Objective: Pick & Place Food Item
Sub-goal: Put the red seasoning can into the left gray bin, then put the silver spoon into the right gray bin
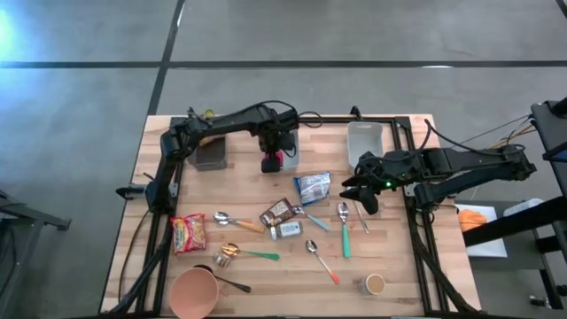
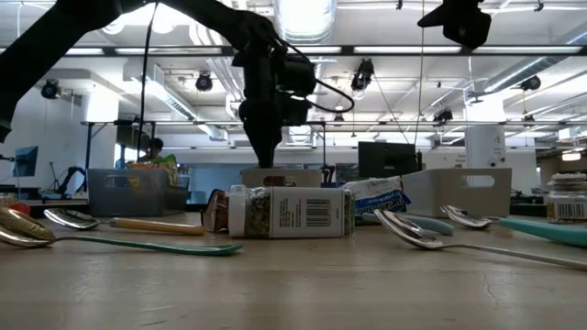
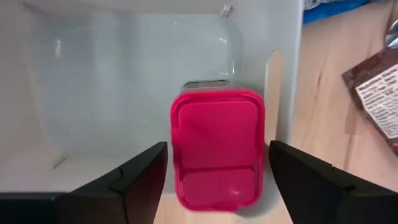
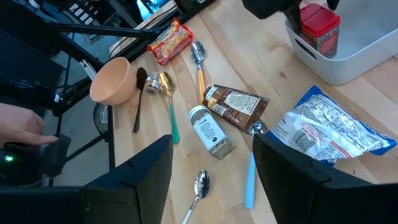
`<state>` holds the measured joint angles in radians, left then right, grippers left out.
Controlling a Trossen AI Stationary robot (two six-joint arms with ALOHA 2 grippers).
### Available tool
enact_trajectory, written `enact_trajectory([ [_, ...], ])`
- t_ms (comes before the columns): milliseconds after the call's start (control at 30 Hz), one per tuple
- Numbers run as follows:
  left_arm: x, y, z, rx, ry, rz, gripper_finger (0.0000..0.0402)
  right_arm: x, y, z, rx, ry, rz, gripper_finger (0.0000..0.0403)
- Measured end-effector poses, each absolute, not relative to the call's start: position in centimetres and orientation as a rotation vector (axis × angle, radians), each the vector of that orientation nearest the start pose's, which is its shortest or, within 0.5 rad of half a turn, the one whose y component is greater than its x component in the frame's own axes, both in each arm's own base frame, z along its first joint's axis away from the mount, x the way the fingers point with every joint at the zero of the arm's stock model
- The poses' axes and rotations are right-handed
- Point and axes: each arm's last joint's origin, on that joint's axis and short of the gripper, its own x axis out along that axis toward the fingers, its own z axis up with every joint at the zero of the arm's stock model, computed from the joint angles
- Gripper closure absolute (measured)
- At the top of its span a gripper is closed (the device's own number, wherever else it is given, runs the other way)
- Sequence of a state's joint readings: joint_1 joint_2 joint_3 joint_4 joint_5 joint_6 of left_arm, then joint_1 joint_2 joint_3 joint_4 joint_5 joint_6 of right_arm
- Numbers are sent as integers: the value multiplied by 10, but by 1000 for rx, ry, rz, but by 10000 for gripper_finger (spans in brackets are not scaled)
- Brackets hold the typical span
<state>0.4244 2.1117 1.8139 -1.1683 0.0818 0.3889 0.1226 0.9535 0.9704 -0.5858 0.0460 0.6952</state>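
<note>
while the left gripper [image 1: 270,152] hangs over the white bin [image 1: 290,147] at the table's far side, its fingers [image 3: 144,180] stand wide apart on either side of the red-lidded jar [image 3: 217,146], clear of it; the jar stands upright inside the bin against its near wall.
right gripper [image 1: 361,191]: poised above the table right of centre, fingers [image 4: 146,177] parted, nothing between them.
blue-and-white snack bag [image 1: 312,186]: flat, just left of the right gripper.
brown packet [image 1: 276,212] and spice bottle [image 1: 286,230]: lying side by side near mid-table, the bottle on its side.
red noodle packet [image 1: 188,233]: left side, near the front.
peach bowl [image 1: 194,291]: front left corner.
spoons: several scattered, one with a teal handle [image 1: 344,226], one with a wooden handle [image 1: 236,221].
second white bin [image 1: 363,142]: far right, no contents seen.
grey bin [image 1: 211,152]: far left.
small cup [image 1: 375,283]: front right.
</note>
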Motion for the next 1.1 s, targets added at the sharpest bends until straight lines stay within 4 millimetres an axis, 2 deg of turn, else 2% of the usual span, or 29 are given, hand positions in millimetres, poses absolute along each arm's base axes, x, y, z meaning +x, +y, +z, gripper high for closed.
enact_trajectory([
  [367,382,169,260,-63,1414,27,117,191,22,331,746,560,-168,184],
  [667,364,154,312,-186,1180,94,117,192,16,330,794,508,-297,184],
  [867,337,126,351,-202,990,128,117,198,16,310,873,562,-371,184],
  [1000,314,100,365,-218,845,131,117,200,16,290,915,613,-425,184],
  [1100,295,82,368,-254,720,130,117,199,12,275,948,641,-476,184],
])
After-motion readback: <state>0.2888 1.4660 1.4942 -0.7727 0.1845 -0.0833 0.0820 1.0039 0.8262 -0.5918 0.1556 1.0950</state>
